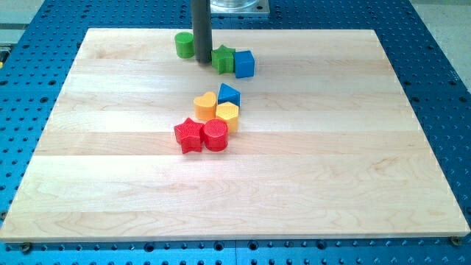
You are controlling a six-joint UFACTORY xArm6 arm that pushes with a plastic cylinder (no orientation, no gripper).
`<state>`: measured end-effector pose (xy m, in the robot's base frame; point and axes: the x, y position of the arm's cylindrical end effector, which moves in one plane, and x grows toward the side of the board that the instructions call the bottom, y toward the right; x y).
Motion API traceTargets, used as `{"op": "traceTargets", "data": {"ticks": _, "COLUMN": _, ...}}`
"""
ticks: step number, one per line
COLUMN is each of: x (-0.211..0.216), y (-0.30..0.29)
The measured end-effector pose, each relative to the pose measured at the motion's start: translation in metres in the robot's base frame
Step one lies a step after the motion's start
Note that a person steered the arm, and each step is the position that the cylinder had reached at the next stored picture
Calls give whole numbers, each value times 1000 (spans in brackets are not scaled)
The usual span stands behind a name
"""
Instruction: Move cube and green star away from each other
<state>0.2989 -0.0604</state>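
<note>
The blue cube point(244, 64) sits near the view's top centre of the wooden board point(331, 147). The green star point(224, 58) touches the cube's left side. My tip point(203, 61) is at the end of the dark rod, just left of the green star and close against it. A green cylinder point(185, 45) stands just left of the rod, a little higher in the view.
A cluster lies mid-board: a blue triangular block point(229, 94), a yellow heart point(205, 105), a yellow hexagon point(227, 115), a red star point(188, 135) and a red cylinder point(215, 135). The board's edges meet a blue perforated table point(441, 66).
</note>
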Motion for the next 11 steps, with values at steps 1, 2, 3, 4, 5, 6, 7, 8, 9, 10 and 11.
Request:
{"op": "traceTargets", "data": {"ticks": 1, "x": 32, "y": -13}}
{"op": "traceTargets", "data": {"ticks": 2, "x": 21, "y": 40}}
{"op": "traceTargets", "data": {"ticks": 3, "x": -4, "y": 52}}
{"op": "traceTargets", "data": {"ticks": 4, "x": -32, "y": 56}}
{"op": "traceTargets", "data": {"ticks": 5, "x": 0, "y": 12}}
{"op": "traceTargets", "data": {"ticks": 6, "x": 16, "y": 39}}
{"op": "traceTargets", "data": {"ticks": 7, "x": 7, "y": 73}}
{"op": "traceTargets", "data": {"ticks": 8, "x": 28, "y": 56}}
{"op": "traceTargets", "data": {"ticks": 9, "x": 27, "y": 118}}
{"op": "traceTargets", "data": {"ticks": 10, "x": 5, "y": 135}}
{"op": "traceTargets", "data": {"ticks": 11, "x": 34, "y": 106}}
